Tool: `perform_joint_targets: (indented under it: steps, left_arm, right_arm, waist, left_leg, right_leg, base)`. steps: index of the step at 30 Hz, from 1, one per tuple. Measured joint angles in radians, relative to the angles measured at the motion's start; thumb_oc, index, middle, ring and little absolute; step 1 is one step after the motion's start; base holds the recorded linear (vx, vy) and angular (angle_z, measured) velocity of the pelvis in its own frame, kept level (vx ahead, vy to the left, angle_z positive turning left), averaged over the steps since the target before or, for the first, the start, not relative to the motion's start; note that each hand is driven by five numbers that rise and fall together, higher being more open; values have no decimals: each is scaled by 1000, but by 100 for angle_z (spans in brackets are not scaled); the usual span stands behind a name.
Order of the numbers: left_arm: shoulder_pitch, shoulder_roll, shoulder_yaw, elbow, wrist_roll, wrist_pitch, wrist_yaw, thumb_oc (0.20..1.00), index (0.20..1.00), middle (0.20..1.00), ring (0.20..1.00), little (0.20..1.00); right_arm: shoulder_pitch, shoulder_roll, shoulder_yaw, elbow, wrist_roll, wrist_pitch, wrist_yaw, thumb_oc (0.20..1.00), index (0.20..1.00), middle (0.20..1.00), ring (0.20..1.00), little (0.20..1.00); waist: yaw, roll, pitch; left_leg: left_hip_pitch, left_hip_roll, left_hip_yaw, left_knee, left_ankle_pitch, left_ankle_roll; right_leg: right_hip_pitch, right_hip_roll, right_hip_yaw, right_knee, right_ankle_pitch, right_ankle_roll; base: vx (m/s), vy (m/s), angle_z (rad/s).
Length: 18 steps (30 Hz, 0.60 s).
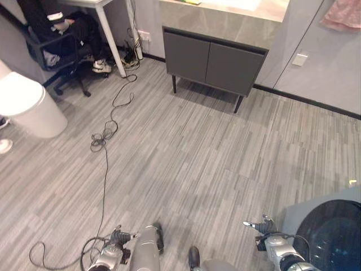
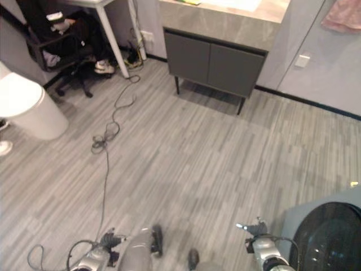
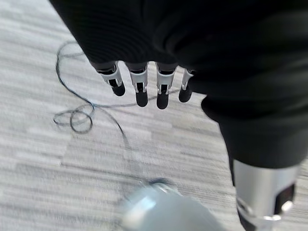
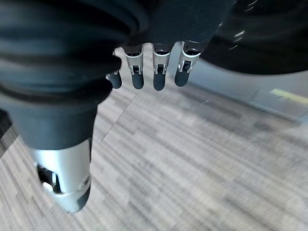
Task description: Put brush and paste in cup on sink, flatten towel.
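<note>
The left hand (image 3: 144, 86) hangs low at the near left with its fingers (image 3: 140, 94) straight and relaxed, holding nothing, over grey plank floor (image 1: 186, 164); the right hand (image 4: 154, 72) hangs at the near right, likewise released and empty, beside a round dark glass door (image 1: 333, 237) in a grey machine front; the sink counter (image 1: 225, 20) stands at the far side on a dark grey cabinet (image 1: 211, 59), well apart from both hands; a pink towel (image 1: 343, 16) hangs on the far right wall; brush, paste and cup cannot be made out; a white toilet (image 1: 25, 107) sits at the left; a person in dark clothes (image 1: 56, 22) sits on a chair at the far left.
</note>
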Motion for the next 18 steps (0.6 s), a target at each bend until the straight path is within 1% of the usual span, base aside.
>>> perform_joint_targets:
  steps: [1,2,3,4,5,6,7,8,9,10,11,12,13,14,15,16,17,18]
  left_arm:
    - [8,-2,15,6,-1,0,3,1000,1000,1000,1000,1000]
    - [11,-3,24,32,-3,1,19,1000,1000,1000,1000,1000]
    - [25,-3,30,31,-3,1,24,1000,1000,1000,1000,1000]
    - [29,-3,32,37,-3,4,26,1000,1000,1000,1000,1000]
    - [31,-6,49,44,-3,5,27,1000,1000,1000,1000,1000]
    - [31,15,61,39,-2,4,31,1000,1000,1000,1000,1000]
    - [22,29,56,31,0,0,32,1000,1000,1000,1000,1000]
    - [1,41,56,35,1,0,33,1000,1000,1000,1000,1000]
    - [-13,48,57,40,1,0,35,1000,1000,1000,1000,1000]
    - [-25,47,57,45,1,0,37,1000,1000,1000,1000,1000]
    - [-37,42,55,40,1,-2,37,1000,1000,1000,1000,1000]
    - [-45,40,55,34,0,-7,39,1000,1000,1000,1000,1000]
    - [-55,39,55,32,0,-8,39,1000,1000,1000,1000,1000]
    - [-57,42,55,14,0,-1,39,1000,1000,1000,1000,1000]
    - [-48,39,53,-4,-1,0,37,1000,1000,1000,1000,1000]
    - [-46,36,49,-8,0,-1,37,1000,1000,1000,1000,1000]
    - [-43,37,51,2,0,0,39,1000,1000,1000,1000,1000]
    - [-44,37,58,22,-2,2,40,1000,1000,1000,1000,1000]
  right_arm:
    - [-1,0,17,11,-10,2,0,1000,1000,1000,1000,1000]
    - [-10,7,20,36,-30,1,3,1000,1000,1000,1000,1000]
    - [-8,6,20,42,-30,0,4,1000,1000,1000,1000,1000]
    - [-2,5,20,38,-30,-1,4,1000,1000,1000,1000,1000]
    - [-1,3,19,47,-33,2,6,1000,1000,1000,1000,1000]
    - [21,24,21,42,-52,5,16,1000,1000,1000,1000,1000]
    - [23,36,21,33,-66,5,17,1000,1000,1000,1000,1000]
    - [37,44,22,29,-69,4,18,1000,1000,1000,1000,1000]
    - [42,51,18,24,-69,4,18,1000,1000,1000,1000,1000]
    - [53,50,17,16,-69,4,18,1000,1000,1000,1000,1000]
    - [67,50,11,14,-68,4,18,1000,1000,1000,1000,1000]
    - [80,53,11,5,-68,4,18,1000,1000,1000,1000,1000]
    - [84,56,16,-1,-68,4,20,1000,1000,1000,1000,1000]
    - [91,57,9,-51,-68,3,21,1000,1000,1000,1000,1000]
    - [94,55,7,-68,-68,3,22,1000,1000,1000,1000,1000]
    - [95,52,7,-83,-68,4,22,1000,1000,1000,1000,1000]
    - [93,54,13,-93,-68,4,26,1000,1000,1000,1000,1000]
    - [88,53,15,-105,-67,2,27,1000,1000,1000,1000,1000]
  waist:
    - [7,5,-2]
    - [45,12,5]
    - [50,12,5]
    - [49,11,5]
    - [57,17,1]
    - [58,-29,7]
    - [60,-48,-4]
    - [62,-66,-14]
    - [58,-80,-24]
    - [50,-83,-25]
    - [44,-80,-25]
    - [44,-74,-32]
    - [39,-64,-35]
    - [23,-39,-21]
    - [20,-17,-10]
    - [14,7,0]
    - [2,41,7]
    - [-23,55,11]
  left_leg:
    - [29,-13,-67,-139,15,-6]
    - [27,-12,-123,-231,21,-9]
    - [28,-6,-103,-225,16,0]
    - [38,0,-70,-207,14,2]
    - [66,12,-27,-163,3,11]
    - [83,3,36,-85,108,63]
    - [82,-9,32,-44,115,79]
    - [80,-30,19,13,98,105]
    - [89,-46,41,40,66,141]
    - [112,-61,45,46,43,150]
    - [148,-76,44,40,29,162]
    - [178,-89,43,27,13,166]
    - [206,-99,47,17,-14,189]
    - [276,-129,50,-26,-36,249]
    - [322,-133,49,-43,-39,264]
    - [371,-137,44,-69,-50,276]
    - [436,-137,39,-117,-65,265]
    - [471,-140,31,-145,-83,251]
  right_leg:
    - [18,1,32,0,-23,15]
    - [44,-7,100,1,-42,27]
    - [66,-16,122,0,-53,42]
    - [93,-25,128,1,-67,55]
    - [127,-33,152,1,-83,51]
    - [162,-68,185,39,-102,67]
    - [142,-88,185,93,-97,72]
    - [114,-101,191,179,-95,82]
    - [89,-111,189,265,-91,90]
    - [68,-121,182,346,-74,118]
    - [31,-131,180,469,-39,161]
    - [-33,-138,179,590,-41,195]
    - [-105,-138,168,724,-14,221]
    - [-291,-141,136,1028,43,227]
    - [-356,-128,121,1089,35,210]
    - [-418,-129,66,1099,-4,175]
    - [-530,-93,16,1050,-63,153]
    - [-594,-75,-35,895,-66,144]
  base:
    - [552,148,-109]
    - [546,177,-135]
    - [597,242,-132]
    - [390,183,-87]
    - [594,336,-98]
    - [501,306,-99]
    - [660,410,-100]
    - [416,270,-64]
    - [289,188,-43]
    - [274,200,-14]
    - [255,218,-1]
    - [356,353,-7]
    - [462,509,-9]
    - [473,503,-6]
    - [501,449,0]
    - [536,286,-1]
    - [545,231,11]
    - [602,174,22]
